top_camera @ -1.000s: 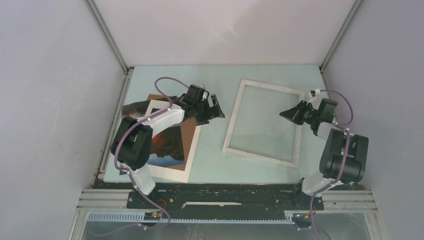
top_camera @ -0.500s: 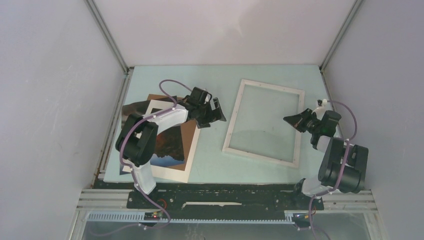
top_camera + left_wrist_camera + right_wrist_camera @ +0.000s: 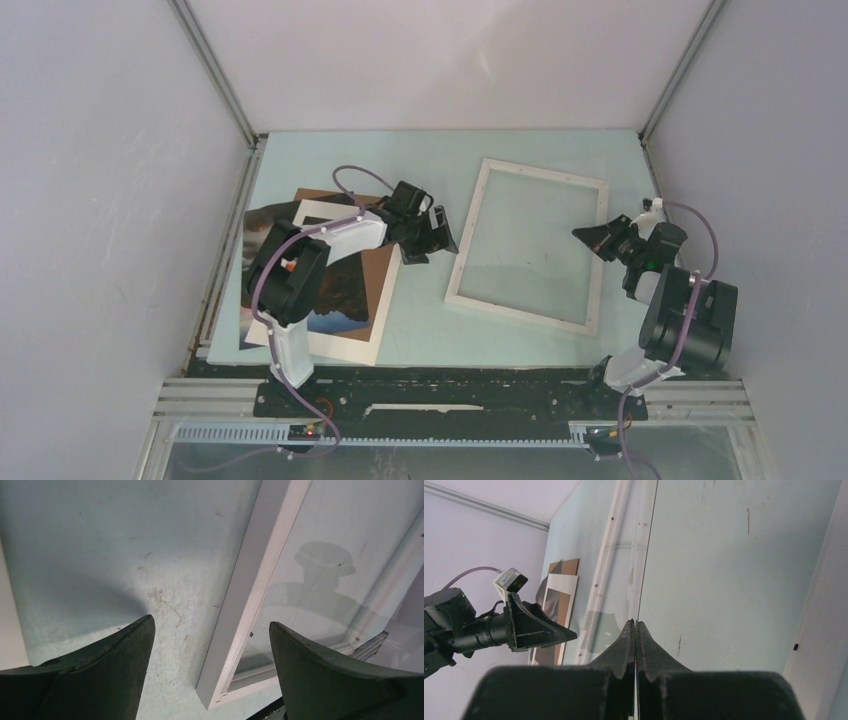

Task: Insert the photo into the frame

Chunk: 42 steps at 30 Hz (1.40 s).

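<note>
Where the left arm (image 3: 330,232) crosses: the photo (image 3: 345,343) is covered through its middle, so only its white border and a strip of dark picture are seen. It lies at the near left of the table (image 3: 420,335), outside the frame (image 3: 467,235).
Under the photo: a brown backing board (image 3: 384,268) is shown at its right and far edges only.
Frame: laid flat right of centre; only two corners and three rails are caught in the left wrist view.
Left gripper (image 3: 428,233): jaws spread wide, nothing between them, held over the bare strip between board and frame.
Right gripper (image 3: 588,237): jaws pressed together over the frame's right rail; contact cannot be told.
Markings: a small red spot (image 3: 290,266) on the left arm, possibly a label, unreadable.
Room: bare table is seen between the frame's near rail and the table's near edge, and beyond its far rail.
</note>
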Tool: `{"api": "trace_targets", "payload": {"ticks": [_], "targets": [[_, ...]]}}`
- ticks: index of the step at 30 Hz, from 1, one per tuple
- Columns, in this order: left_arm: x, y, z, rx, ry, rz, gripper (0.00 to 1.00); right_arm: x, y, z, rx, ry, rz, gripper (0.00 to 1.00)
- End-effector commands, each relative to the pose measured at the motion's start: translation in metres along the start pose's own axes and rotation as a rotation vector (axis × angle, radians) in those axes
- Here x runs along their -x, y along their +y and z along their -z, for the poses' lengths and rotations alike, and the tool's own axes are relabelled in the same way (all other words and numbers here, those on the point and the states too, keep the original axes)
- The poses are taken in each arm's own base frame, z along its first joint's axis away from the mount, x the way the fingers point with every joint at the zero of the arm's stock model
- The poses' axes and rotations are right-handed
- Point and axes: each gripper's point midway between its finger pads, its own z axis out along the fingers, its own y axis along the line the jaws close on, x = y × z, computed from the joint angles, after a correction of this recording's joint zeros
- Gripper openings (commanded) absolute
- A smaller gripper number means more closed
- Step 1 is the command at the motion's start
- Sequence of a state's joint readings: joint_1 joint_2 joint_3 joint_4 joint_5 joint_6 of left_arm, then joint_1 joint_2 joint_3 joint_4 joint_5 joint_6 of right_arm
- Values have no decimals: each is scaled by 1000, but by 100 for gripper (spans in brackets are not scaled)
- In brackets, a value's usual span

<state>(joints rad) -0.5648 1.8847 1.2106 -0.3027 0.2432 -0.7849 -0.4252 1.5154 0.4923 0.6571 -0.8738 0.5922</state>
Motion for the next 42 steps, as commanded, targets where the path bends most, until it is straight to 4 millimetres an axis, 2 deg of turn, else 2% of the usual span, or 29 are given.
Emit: {"api": "trace_targets", "payload": {"ticks": [1,12,29,42], "targets": [[18,-33,5,-80,-34,-34,89,13,7,-6,69,-4,26,0],[14,-36,1,-96,-9,-45,78,7,1,-13,96,85,-62,0],[11,-39,-4,-102,9,-50,73,11,-12,-24,119,119,-117,0],[5,-34,-8,-92,24,-55,69,20,-12,-29,132,102,-115,0]]}}
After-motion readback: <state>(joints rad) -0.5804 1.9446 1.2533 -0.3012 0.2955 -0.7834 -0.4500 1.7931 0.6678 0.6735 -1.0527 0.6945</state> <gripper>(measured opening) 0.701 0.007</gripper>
